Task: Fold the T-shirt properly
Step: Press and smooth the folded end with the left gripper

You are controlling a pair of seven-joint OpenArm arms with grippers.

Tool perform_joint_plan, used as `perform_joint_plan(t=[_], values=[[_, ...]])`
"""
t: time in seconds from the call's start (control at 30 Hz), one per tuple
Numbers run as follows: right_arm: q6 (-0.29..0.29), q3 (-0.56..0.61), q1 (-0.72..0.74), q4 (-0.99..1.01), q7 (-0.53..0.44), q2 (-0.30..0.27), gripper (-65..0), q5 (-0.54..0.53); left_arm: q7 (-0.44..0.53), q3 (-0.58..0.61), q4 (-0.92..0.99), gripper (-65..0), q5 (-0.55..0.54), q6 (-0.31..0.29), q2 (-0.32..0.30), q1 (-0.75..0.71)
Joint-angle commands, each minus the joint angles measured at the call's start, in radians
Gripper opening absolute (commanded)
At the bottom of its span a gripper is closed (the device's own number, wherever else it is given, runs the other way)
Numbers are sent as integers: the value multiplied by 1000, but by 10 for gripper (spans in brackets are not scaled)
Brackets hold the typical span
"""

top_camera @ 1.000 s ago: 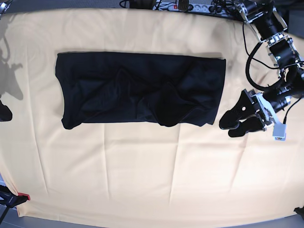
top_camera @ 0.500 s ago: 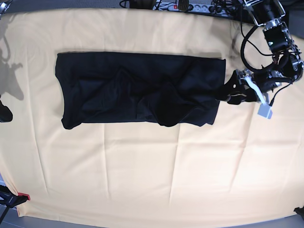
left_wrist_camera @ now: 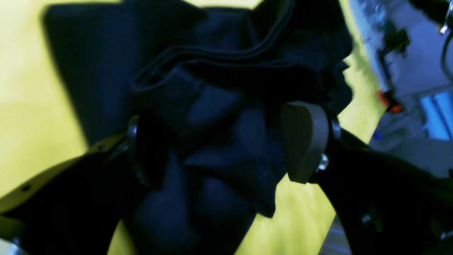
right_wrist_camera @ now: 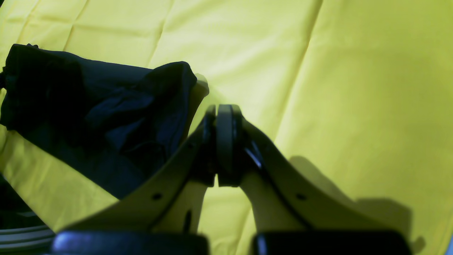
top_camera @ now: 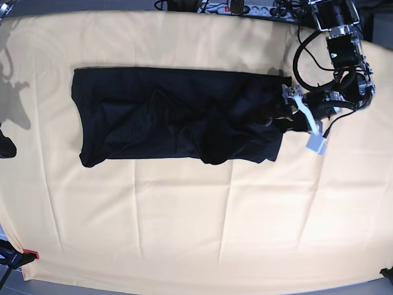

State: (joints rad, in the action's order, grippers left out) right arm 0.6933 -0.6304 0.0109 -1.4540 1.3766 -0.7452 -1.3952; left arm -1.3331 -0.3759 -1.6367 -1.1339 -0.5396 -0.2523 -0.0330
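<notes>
Lying flat on the yellow cloth [top_camera: 184, 215] that covers the table, the T-shirt [top_camera: 178, 117] is a long black band, folded lengthwise and stretched across the upper middle of the cloth in the base view. Its top edge runs straight; its lower edge is uneven, with rumpled folds bulging near the middle. One short end sits squarely toward the side of the right arm, and the other end is bunched where the left gripper [top_camera: 276, 117] reaches over it.

At that bunched end, the left wrist view shows the left gripper [left_wrist_camera: 226, 141] with its jaws spread wide, one grey pad [left_wrist_camera: 304, 141] standing on one side of a heap of dark, layered fabric and the other finger [left_wrist_camera: 141, 148] on the opposite side. The cloth of the T-shirt [left_wrist_camera: 219, 106] fills the gap between them, but the jaws are not pressed in on it, so nothing is clamped.

Beyond the T-shirt's other end, the right gripper [right_wrist_camera: 217, 145] hangs above bare yellow cloth [right_wrist_camera: 354, 88] with its two pads pressed flat together and nothing between them. A corner of the T-shirt [right_wrist_camera: 99, 113] lies just beside it, apart from the fingers.

Past the T-shirt's top edge, a power strip and cables [top_camera: 245, 7] lie along the table's rim.
</notes>
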Motion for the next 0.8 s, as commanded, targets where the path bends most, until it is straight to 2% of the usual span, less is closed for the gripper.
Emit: perform_joint_plan(t=[0.0, 0.1, 0.2, 0.4, 0.53, 0.67, 0.77], values=[[5, -8, 14, -15, -22, -31, -650, -21, 20, 11, -17, -156, 2, -4, -11, 13], [5, -8, 14, -15, -22, -31, -650, -21, 32, 39, -17, -156, 27, 26, -11, 14], [5, -8, 14, -15, -22, -31, -650, -21, 31, 41, -17, -156, -9, 23, -11, 14], [5, -8, 14, -15, -22, -31, -650, -21, -31, 41, -18, -156, -218, -85, -11, 14], [5, -8, 14, -15, -22, -31, -650, -21, -50, 41, -18, -156, -270, -110, -6, 14], [5, -8, 14, -15, -23, -31, -650, -22, -63, 42, -18, -156, -278, -129, 44, 13], [5, -8, 14, -15, -23, -31, -650, -21, -63, 42, -18, -156, -350, -146, 93, 13]])
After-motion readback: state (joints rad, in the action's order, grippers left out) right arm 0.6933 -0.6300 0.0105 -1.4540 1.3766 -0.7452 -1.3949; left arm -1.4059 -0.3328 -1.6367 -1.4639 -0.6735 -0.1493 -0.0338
